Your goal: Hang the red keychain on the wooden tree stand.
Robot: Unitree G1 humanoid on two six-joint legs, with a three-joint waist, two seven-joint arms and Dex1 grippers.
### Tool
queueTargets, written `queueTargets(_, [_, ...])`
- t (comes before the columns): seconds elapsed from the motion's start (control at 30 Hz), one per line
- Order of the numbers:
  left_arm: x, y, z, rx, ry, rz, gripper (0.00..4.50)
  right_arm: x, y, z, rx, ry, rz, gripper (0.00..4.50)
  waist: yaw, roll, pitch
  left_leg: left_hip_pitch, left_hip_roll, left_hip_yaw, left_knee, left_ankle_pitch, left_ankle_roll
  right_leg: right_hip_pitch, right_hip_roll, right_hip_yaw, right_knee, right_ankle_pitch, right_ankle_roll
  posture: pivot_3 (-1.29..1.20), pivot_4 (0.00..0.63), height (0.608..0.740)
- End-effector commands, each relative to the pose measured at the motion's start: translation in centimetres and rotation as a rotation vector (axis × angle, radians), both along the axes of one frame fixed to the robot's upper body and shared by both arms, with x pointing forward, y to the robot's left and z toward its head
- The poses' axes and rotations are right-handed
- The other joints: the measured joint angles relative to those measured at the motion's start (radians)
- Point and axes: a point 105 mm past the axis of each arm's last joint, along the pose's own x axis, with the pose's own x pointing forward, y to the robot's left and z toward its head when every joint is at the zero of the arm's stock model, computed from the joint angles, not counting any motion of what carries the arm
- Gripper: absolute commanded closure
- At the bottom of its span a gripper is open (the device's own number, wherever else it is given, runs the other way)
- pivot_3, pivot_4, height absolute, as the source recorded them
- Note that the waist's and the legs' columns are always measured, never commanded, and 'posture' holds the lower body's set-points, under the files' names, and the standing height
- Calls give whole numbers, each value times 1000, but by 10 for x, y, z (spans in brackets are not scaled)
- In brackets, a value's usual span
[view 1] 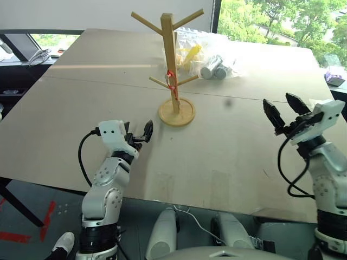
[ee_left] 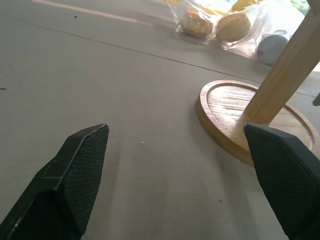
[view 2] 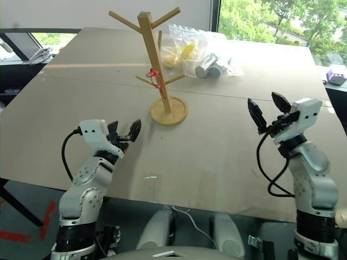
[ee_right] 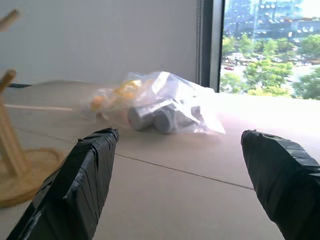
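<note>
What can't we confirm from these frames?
- Red keychain against the wooden tree stand: too small in the eye views to tell which peg it hangs on.
- Clear bags behind the stand: contents blurred.
- Left wrist view: stand's pegs cut off by the top edge.

Both arms are chunky silver-white shells with black bands at the joints, and a black cable loops off each wrist. The left gripper point(view 1: 142, 133) and right gripper point(view 1: 285, 111) have black wedge-shaped, textured fingers on white housings.
</note>
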Motion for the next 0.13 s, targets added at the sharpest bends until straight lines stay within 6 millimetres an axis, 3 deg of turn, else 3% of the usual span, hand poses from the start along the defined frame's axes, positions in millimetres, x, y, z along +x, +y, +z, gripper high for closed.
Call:
queueTargets(0.03, [1,-2,5,34,-66,17,44,1,-3,-14,-31,-36,-86,281,0,0,0,0,0,0,0,0,0,0,0,0,0,0,0,0,150,740])
queueTargets(0.13, [4,-7,-2,53,-71,10,44,5,-6,-39,-39,6,-137,281,0,0,0,0,0,0,0,0,0,0,0,0,0,0,0,0,150,740])
